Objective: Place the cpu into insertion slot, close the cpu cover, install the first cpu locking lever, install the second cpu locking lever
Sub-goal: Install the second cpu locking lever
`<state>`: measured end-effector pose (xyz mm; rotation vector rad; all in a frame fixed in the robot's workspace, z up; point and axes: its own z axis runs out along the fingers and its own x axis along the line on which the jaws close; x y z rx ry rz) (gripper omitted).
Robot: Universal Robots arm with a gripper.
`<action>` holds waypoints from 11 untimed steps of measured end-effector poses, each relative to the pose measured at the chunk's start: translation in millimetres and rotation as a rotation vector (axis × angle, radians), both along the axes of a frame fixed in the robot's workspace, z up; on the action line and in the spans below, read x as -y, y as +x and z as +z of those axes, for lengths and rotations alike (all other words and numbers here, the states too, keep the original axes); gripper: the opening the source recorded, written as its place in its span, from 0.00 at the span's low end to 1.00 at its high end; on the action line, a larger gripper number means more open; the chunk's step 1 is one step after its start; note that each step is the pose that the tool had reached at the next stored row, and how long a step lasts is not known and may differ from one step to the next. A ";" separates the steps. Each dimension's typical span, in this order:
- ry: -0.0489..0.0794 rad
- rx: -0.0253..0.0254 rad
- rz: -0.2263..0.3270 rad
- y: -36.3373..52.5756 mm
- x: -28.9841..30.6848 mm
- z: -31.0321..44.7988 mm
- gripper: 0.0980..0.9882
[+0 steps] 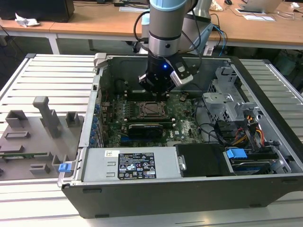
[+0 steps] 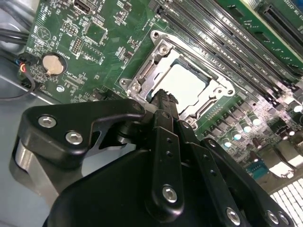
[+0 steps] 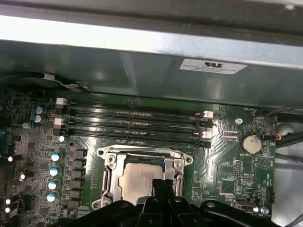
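Computer case point(image 1: 142, 198) on slatted table point(image 1: 52, 80)

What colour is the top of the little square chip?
The small square cpu chip has a pale silvery top, clearest in the second wrist view.

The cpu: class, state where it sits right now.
The cpu lies in the insertion slot on the green board, framed by the cpu cover, beside the long memory slots; the gripper hangs just above its edge.
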<state>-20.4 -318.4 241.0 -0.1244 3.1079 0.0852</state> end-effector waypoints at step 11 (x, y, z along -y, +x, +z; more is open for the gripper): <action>0.000 -0.0001 0.000 0.0 11.0 2.2 0.01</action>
